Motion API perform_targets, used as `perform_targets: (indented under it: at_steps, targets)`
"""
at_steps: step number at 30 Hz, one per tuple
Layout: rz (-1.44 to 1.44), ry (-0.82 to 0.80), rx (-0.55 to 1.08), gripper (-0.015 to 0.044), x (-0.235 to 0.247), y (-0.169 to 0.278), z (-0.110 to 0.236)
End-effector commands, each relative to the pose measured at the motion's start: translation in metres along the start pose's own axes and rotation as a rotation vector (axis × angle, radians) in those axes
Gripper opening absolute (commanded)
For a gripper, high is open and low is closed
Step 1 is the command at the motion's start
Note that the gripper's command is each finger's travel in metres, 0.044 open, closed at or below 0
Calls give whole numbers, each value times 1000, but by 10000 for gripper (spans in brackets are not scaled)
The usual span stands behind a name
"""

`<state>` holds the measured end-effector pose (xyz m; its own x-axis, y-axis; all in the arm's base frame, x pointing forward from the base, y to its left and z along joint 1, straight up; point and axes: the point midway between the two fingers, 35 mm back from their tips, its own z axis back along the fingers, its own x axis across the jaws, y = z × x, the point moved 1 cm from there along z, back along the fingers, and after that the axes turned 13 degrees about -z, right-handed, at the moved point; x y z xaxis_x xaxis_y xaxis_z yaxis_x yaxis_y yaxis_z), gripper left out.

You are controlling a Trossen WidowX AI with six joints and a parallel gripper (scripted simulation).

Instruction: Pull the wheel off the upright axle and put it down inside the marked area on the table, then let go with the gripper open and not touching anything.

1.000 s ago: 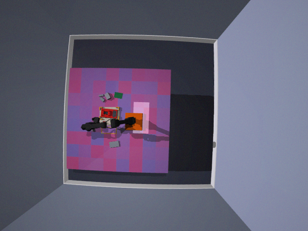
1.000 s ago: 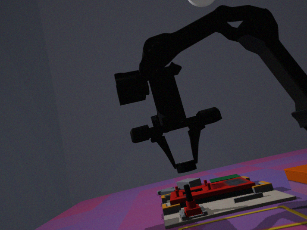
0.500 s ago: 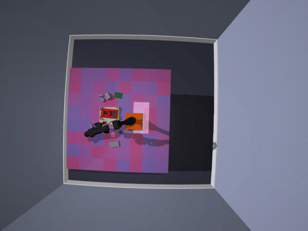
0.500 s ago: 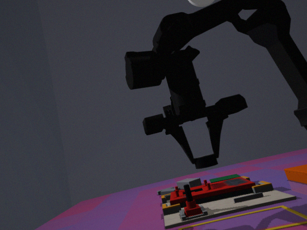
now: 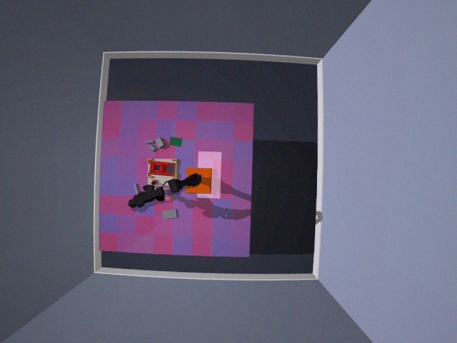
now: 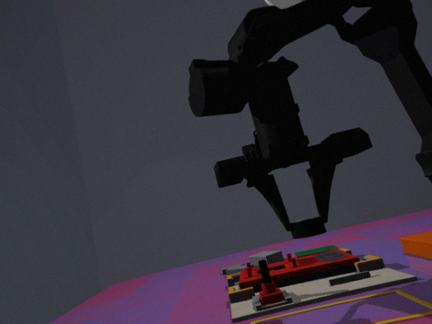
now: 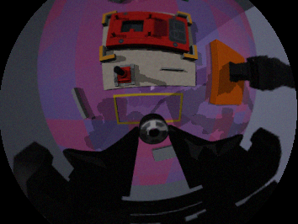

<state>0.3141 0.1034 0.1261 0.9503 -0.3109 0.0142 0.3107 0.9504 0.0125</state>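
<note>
My gripper [image 6: 307,222] [image 7: 152,129] is shut on the small dark wheel [image 6: 308,230] [image 7: 152,126] and holds it in the air, well above the table. The upright black axle [image 6: 264,270] [image 7: 119,71] stands bare on its red base at the near left corner of the pale board [image 6: 349,282] [image 7: 162,70] [image 5: 154,180]. The marked area is a yellow-outlined rectangle [image 6: 331,304] [image 7: 115,110] on the table just in front of the board. In the wrist view the wheel hangs over that rectangle's near edge.
A red chassis [image 5: 161,167] [image 6: 313,263] [image 7: 148,30] lies on the board. The orange arm base [image 5: 198,184] [image 6: 418,244] [image 7: 224,72] stands to the right. Grey blocks [image 5: 159,142], a green plate [image 5: 175,141], a grey plate [image 5: 169,213] [image 7: 163,155] and a grey bar [image 5: 136,187] [image 7: 80,100] lie around.
</note>
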Motion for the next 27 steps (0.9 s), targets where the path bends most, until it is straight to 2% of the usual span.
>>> perform_targets:
  at_steps: [1,6,19,26,27]
  targets:
    - [-3,-1,5,0,-1,1,-9]
    - [-3,-1,5,0,0,2,-22]
    - [-3,-1,5,0,-1,1,-92]
    - [-3,-1,5,0,-1,1,-95]
    - [0,-2,1,26,-1,0,-92]
